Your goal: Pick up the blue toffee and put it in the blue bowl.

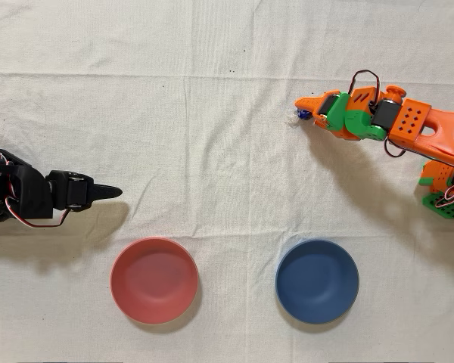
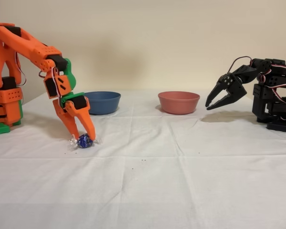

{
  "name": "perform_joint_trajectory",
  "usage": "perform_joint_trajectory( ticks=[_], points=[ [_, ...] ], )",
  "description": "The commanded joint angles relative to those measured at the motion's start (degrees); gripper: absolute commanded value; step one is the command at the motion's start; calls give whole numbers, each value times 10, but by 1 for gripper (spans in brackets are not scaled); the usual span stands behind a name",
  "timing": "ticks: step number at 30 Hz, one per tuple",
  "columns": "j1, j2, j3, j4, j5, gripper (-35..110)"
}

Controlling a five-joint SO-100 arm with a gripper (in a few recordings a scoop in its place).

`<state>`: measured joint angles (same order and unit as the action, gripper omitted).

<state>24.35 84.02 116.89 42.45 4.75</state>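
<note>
The blue toffee (image 2: pixel 84 140), a small dark blue foil candy with clear twisted ends, lies on the white cloth at the left of the fixed view. My orange gripper (image 2: pixel 84 138) points down over it. One fingertip is on each side of the candy, and the jaws are half open and not yet shut on it. The toffee still touches the cloth. From overhead, the toffee (image 1: pixel 299 116) peeks out at the tip of the gripper (image 1: pixel 304 113) at the upper right. The blue bowl (image 1: pixel 317 280) stands empty at the front, well below the gripper; it also appears as the blue bowl (image 2: pixel 102 102) behind the gripper.
A pink-red bowl (image 1: pixel 153 280) stands empty to the left of the blue one in the overhead view. The idle black arm (image 1: pixel 30 198) reaches in from the left edge. The white cloth (image 1: pixel 212 151) has creases.
</note>
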Motion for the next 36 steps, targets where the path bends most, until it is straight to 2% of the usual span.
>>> perform_joint_trajectory(
  ticks=[1,6,26,33,36],
  points=[
    [1,6,-31,-6,2,35],
    [2,-11,-39,-12,-4,34],
    [3,-26,-29,-32,-27,9],
    [1,-24,-28,-33,-29,9],
    [1,-24,-28,-33,-28,17]
  ],
)
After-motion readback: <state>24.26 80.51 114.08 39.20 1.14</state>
